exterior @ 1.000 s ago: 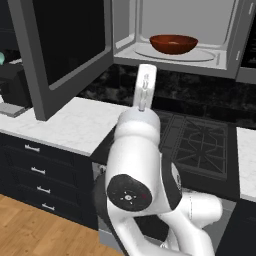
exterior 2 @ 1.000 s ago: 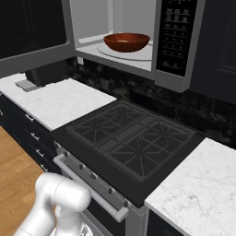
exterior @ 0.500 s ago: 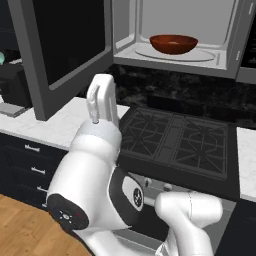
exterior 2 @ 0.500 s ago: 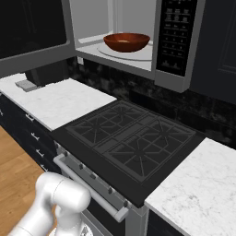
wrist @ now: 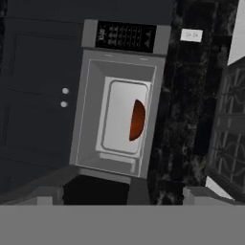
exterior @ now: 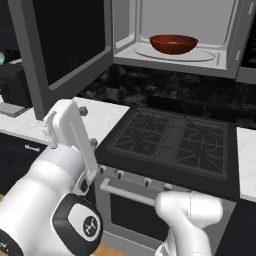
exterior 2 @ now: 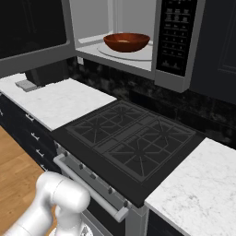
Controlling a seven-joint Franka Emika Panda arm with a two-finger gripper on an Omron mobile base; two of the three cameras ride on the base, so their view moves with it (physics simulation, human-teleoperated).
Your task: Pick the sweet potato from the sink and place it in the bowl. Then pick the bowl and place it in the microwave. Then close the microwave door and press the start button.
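The reddish-brown bowl (exterior: 173, 43) (exterior 2: 126, 41) rests on the glass turntable inside the open microwave (exterior: 175, 25) (exterior 2: 110, 27). From the hand view the bowl (wrist: 138, 120) appears edge-on and far off. I cannot make out the sweet potato inside it, and the sink is out of view. The microwave door (exterior: 70, 45) (exterior 2: 32, 32) stands swung open to the left. My gripper (wrist: 125, 196) is open and empty, well back from the microwave and pointing at it. The arm (exterior: 70, 140) is folded low at the left, in front of the stove.
A black gas cooktop (exterior: 175, 145) (exterior 2: 129, 138) lies under the microwave, above an oven with a bar handle (exterior 2: 92, 184). White counters (exterior 2: 60, 99) (exterior 2: 198, 189) flank it. The microwave's control panel (exterior 2: 173, 34) (wrist: 125, 36) sits on its right side. A dark appliance (exterior 2: 46, 73) stands at the back left.
The arm has swung down and to the left, away from the microwave opening. The bowl and the door have not moved.
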